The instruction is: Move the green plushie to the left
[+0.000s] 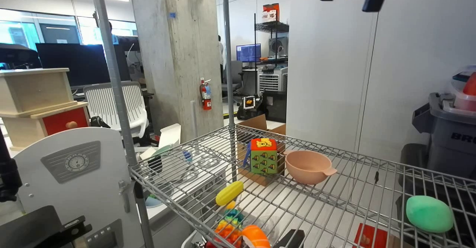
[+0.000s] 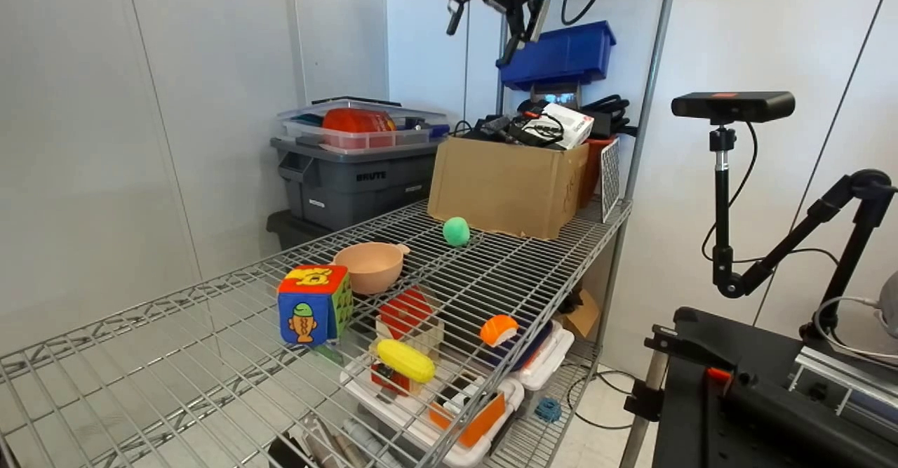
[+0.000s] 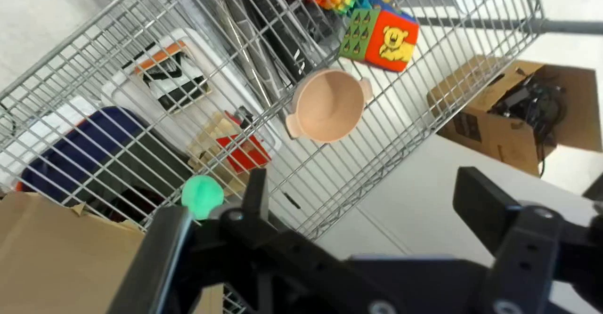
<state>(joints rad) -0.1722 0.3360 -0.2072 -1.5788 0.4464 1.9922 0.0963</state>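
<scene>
The green plushie [image 1: 429, 213] is a smooth mint-green blob resting on the wire shelf [image 1: 375, 162]. In an exterior view the plushie [image 2: 456, 231] sits behind the pink bowl, in front of a cardboard box. In the wrist view it [image 3: 201, 195] lies at lower left, partly covered by a gripper finger. My gripper [image 2: 480, 45] is high above the shelf, well apart from the plushie. Its fingers are wide apart with nothing between them, as the wrist view [image 3: 362, 182] shows. Only the fingertips [image 1: 349, 4] show at the top of an exterior view.
The pink bowl [image 2: 372, 268] and picture cube toy [image 2: 316, 304] stand side by side on the shelf. A yellow toy [image 2: 407, 360] and an orange toy [image 2: 499, 330] lie nearer its edge. The large cardboard box [image 2: 501, 187] and a metal post [image 2: 652, 82] stand beyond the plushie.
</scene>
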